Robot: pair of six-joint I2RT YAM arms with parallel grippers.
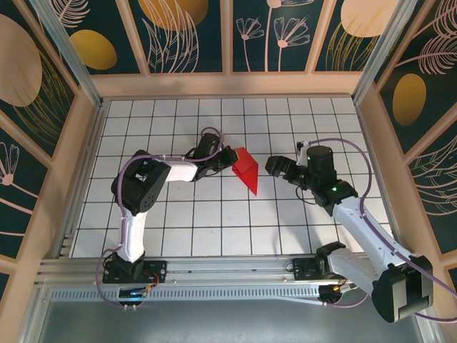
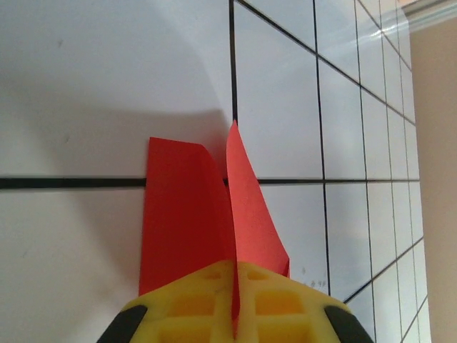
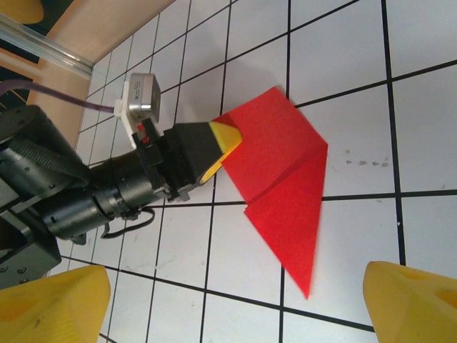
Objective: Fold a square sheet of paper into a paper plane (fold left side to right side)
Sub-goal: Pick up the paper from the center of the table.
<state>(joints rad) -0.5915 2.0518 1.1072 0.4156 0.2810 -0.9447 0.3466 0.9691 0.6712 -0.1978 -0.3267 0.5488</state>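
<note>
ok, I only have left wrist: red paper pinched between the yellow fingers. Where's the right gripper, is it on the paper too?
Observer: No. In the top view the right gripper is open, to the right of the red paper and apart from it.
Operator: And the paper's overall shape?
Observer: A pointed wedge. The left gripper holds its wide far end at the left corner, and the tip points toward the arm bases.
</note>
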